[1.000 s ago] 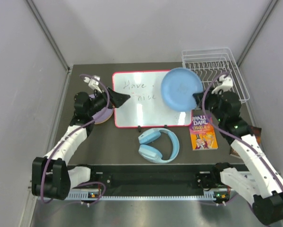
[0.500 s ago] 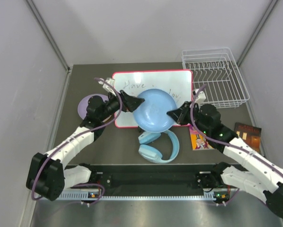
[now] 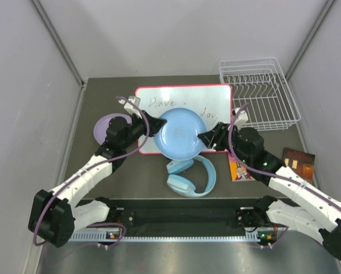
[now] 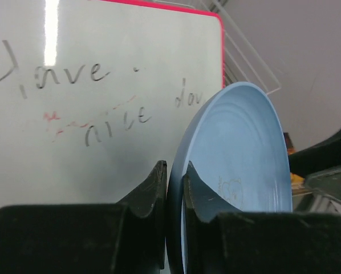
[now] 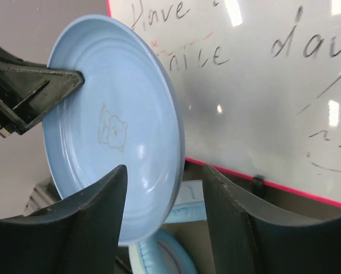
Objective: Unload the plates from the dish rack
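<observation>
**Plate changes arms over the whiteboard.** A light-blue round plastic plate (image 3: 181, 134) hangs in the air above the near edge of the red-framed whiteboard (image 3: 170, 96), hollow face upward, with one of our arms at each side of it.

The left gripper (image 4: 174, 174) is pinching the plate's rim, one finger pressed to each face. We judge the thin rim to be the only part two narrow fingers can clamp.

The right gripper (image 5: 165, 171) sits at the opposite rim with its fingers spread. One lies on either side of the edge and, as far as we can see, neither presses it.

We read this as a handover to the arm that reaches the table's left side. There, near the left edge of the dark table (image 3: 136, 171), a lilac round plastic plate (image 3: 102, 128) lies flat, partly behind the left arm. It is the likely stacking spot.

The white wire dish rack (image 3: 260, 94) stands in the far right corner of the table, well apart from the held plate. We see no plate among its prongs.

Light-blue headphones (image 3: 190, 176) lie just nearer the table's near edge than the held plate, so we judge the carry should run high to clear them.
</observation>
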Tool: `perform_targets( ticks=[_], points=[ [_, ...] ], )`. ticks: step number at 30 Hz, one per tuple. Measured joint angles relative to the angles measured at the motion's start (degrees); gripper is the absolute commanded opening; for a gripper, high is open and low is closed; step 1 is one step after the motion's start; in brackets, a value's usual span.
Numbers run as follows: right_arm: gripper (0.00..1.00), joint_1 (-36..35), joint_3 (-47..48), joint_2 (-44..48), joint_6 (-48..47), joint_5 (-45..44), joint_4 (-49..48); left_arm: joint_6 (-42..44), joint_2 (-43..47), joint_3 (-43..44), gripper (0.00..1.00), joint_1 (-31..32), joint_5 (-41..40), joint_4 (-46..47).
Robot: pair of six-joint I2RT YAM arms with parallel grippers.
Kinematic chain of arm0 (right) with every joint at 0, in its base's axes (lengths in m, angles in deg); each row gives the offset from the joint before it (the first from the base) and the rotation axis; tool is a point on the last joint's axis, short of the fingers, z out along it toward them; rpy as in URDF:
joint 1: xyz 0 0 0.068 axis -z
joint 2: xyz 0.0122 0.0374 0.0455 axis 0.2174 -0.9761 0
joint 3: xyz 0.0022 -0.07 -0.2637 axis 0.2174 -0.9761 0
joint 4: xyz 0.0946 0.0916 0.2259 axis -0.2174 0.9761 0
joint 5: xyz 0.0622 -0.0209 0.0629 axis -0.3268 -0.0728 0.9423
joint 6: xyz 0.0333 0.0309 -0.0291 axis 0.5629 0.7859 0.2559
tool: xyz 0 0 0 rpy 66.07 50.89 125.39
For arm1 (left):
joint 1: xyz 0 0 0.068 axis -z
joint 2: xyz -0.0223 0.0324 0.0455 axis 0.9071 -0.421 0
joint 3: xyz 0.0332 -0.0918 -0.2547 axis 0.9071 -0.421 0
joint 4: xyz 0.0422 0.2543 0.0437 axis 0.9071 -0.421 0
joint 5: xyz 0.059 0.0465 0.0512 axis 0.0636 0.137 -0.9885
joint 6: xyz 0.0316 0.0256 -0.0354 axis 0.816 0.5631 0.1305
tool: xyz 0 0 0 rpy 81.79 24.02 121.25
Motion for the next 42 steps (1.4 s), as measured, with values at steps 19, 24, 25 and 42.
perform_targets(
  ticks=[19,24,25,42],
  points=[
    [0.7,0.63,0.98,14.82,-7.26,-18.99,12.63,10.49,19.39,12.28,0.0,-18.29,-29.22,-22.69],
    [0.7,0.92,0.59,13.16,-7.78,-18.73,13.2,10.58,18.8,7.91,0.0,-29.07,-31.43,-23.02],
    [0.7,0.96,0.48,12.98,-7.85,-18.62,13.29,10.21,17.88,6.47,0.0,-31.34,-30.91,-22.82],
    [0.85,10.62,-2.21,12.04,-10.78,-13.09,13.53,5.79,-4.44,-6.97,0.0,-41.0,-21.24,-6.95]
  ],
)
